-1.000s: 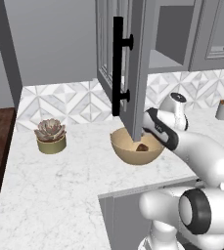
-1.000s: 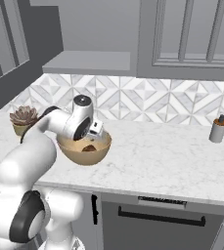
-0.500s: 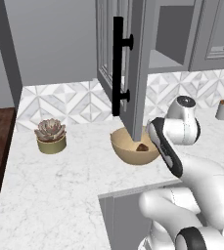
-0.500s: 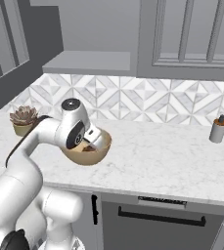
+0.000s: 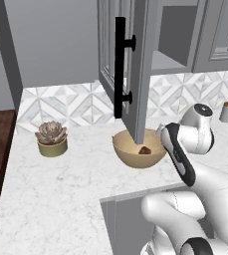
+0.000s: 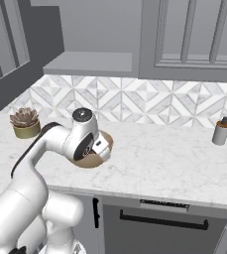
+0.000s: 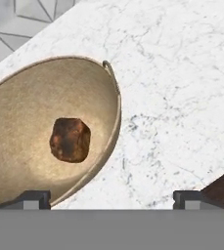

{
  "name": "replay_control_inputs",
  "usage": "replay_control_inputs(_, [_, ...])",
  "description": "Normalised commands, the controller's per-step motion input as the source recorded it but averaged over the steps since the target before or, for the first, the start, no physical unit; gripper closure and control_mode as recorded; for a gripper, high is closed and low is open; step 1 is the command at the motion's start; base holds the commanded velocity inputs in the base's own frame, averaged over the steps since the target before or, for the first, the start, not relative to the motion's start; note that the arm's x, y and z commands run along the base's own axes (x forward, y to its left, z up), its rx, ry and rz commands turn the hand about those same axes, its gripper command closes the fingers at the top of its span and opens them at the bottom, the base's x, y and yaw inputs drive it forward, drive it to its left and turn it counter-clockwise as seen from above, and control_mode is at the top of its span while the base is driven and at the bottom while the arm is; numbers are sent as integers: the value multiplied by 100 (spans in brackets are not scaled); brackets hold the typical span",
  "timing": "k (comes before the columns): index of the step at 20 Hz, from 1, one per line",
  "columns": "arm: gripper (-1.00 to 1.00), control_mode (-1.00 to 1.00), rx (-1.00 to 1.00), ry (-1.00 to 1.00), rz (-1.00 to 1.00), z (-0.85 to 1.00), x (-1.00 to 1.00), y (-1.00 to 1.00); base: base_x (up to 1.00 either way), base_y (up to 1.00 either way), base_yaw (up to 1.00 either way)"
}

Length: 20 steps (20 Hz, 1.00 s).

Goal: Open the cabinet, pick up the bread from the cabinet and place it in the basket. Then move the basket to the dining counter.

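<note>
Bread [image 7: 70,139] lies in basket [image 7: 15,97]; nothing bears writing.

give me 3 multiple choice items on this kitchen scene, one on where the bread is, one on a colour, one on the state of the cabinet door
1. Where is the bread?
A. inside the basket
B. on the cabinet shelf
C. held in the jaws

2. What colour is the handle on the cabinet door?
A. white
B. black
C. tan

3. How does the cabinet door stand?
A. shut
B. taken off
C. swung open

Key:
1 A, the hand view shows the brown lump lying in the tan basket.
2 B, the left base view shows a long black bar.
3 C, the door juts out over the counter, with a bare shelf behind it.
</note>
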Motion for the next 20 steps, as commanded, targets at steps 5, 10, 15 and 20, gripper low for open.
replay_control_inputs(5, [-100,-100,8,7,0,-16,19,-9,0,0,0])
replay_control_inputs(10, [-100,-100,3,5,0,-25,31,0,0,0,0])
replay_control_inputs(15, [-100,-100,2,1,0,-23,27,0,0,0,0])
replay_control_inputs(20, [-100,-100,0,0,0,-26,22,0,0,0,0])
